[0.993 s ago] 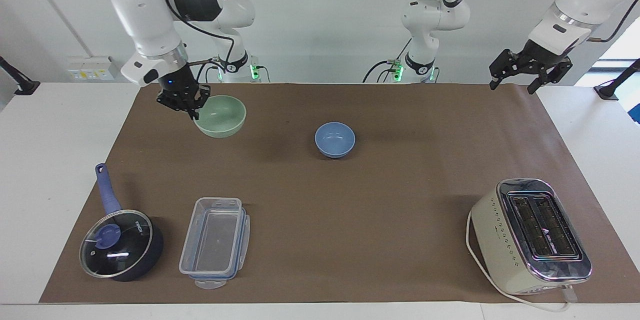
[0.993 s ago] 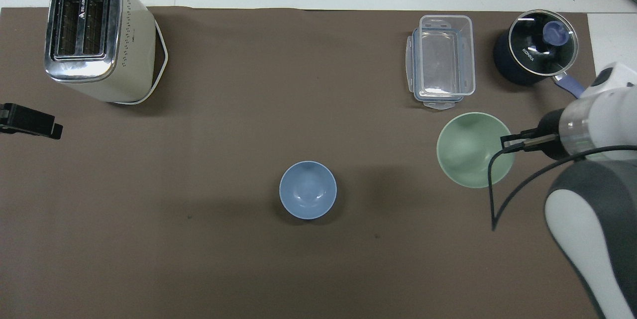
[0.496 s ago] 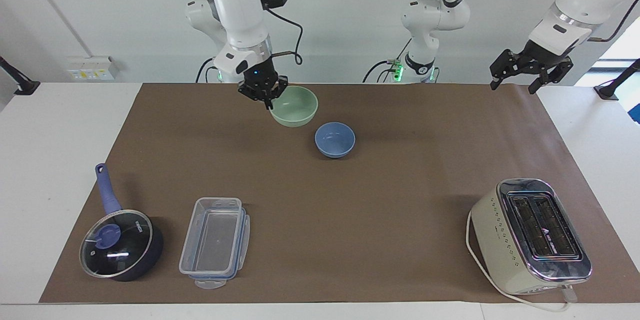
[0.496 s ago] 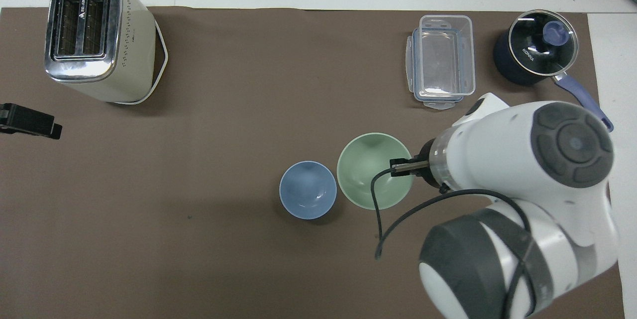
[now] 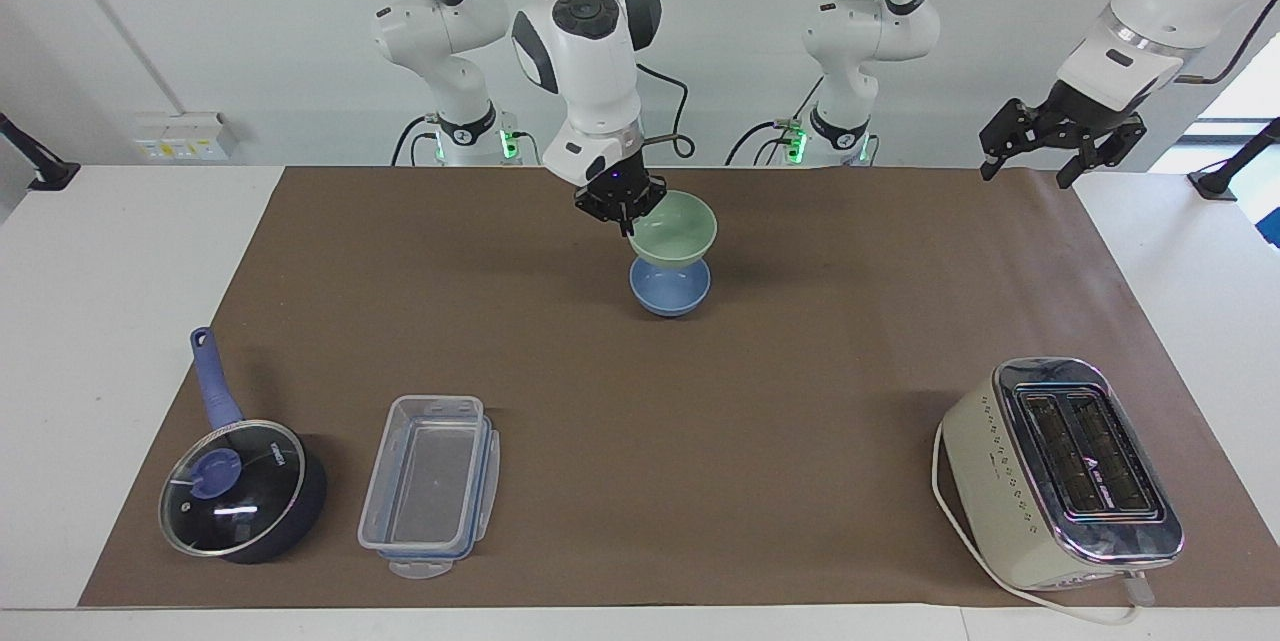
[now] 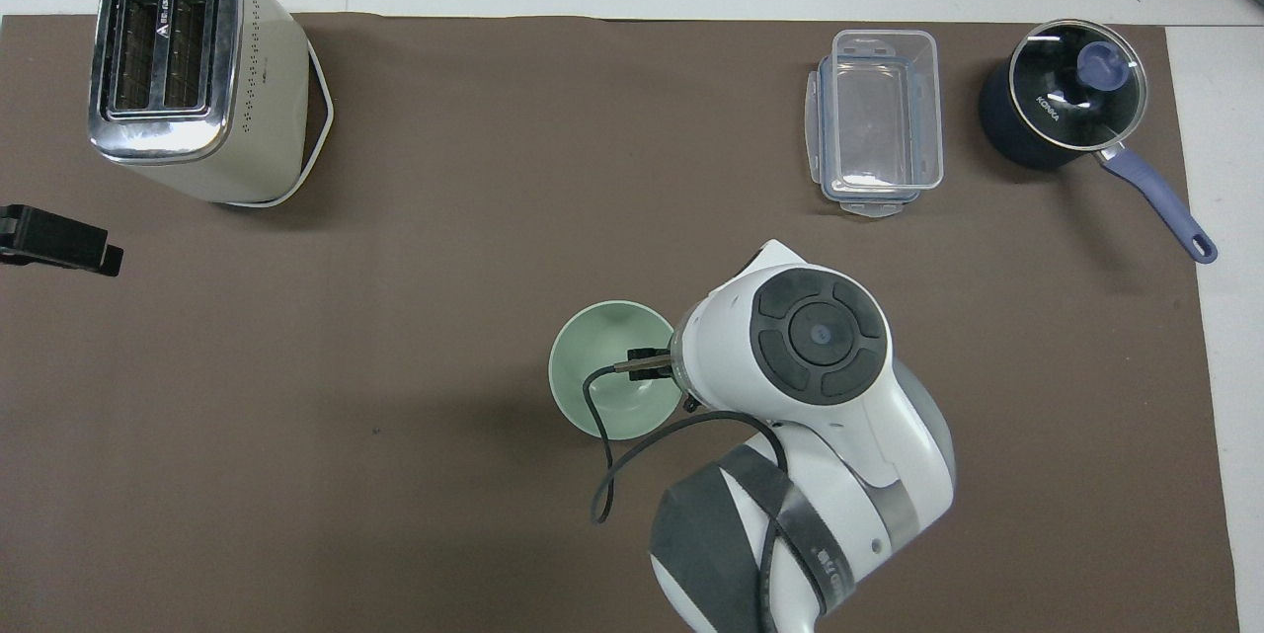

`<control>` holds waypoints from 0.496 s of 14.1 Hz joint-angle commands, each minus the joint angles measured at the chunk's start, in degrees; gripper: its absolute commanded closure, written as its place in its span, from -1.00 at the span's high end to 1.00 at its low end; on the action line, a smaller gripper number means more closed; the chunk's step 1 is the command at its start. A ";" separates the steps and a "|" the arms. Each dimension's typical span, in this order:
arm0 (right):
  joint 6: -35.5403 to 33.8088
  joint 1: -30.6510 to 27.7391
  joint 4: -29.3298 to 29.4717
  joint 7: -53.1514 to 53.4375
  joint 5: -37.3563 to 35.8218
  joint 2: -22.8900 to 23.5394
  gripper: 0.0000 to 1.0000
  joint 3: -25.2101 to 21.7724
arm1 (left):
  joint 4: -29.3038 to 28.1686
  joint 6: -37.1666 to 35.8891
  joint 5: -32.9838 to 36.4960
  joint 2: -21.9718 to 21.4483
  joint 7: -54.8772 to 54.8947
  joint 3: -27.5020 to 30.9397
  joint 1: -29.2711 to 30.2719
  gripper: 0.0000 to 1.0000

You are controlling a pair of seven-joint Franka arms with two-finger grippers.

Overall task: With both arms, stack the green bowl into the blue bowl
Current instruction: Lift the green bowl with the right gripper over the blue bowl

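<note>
since a second ago my right arm has swept the green bowl (image 5: 673, 231) from its own end of the table to the middle, and it now hangs directly over the blue bowl (image 5: 670, 289), their outlines overlapping. the right gripper (image 5: 622, 211) is pinching the green bowl's rim on the side toward its own end, so the bowl tips slightly. to seat it well, i'd level it, keep it centred, lower straight down until it settles inside, and only then release. from overhead the blue bowl is fully covered. the left gripper (image 5: 1058, 143) waits, fingers spread, raised over its end of the table by the mat's edge.
</note>
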 commanded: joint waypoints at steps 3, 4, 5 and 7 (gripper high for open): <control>6.22 -0.71 -3.78 -3.19 1.64 -0.05 -1.00 -0.30 | -1.88 1.01 0.83 -1.53 0.42 -0.46 0.56 1.00; 6.39 -0.89 -3.78 -4.16 1.82 0.65 -1.00 -0.30 | -1.97 1.01 0.74 -1.53 0.50 -0.46 0.56 1.00; 6.83 -0.63 -3.78 -4.08 1.82 1.53 -1.00 -0.30 | -1.97 1.01 0.74 -1.53 0.50 -0.46 0.56 1.00; 7.79 -0.63 -3.96 -4.17 1.82 2.67 -1.00 -0.30 | -1.97 0.66 0.83 -1.62 0.41 -0.46 0.56 1.00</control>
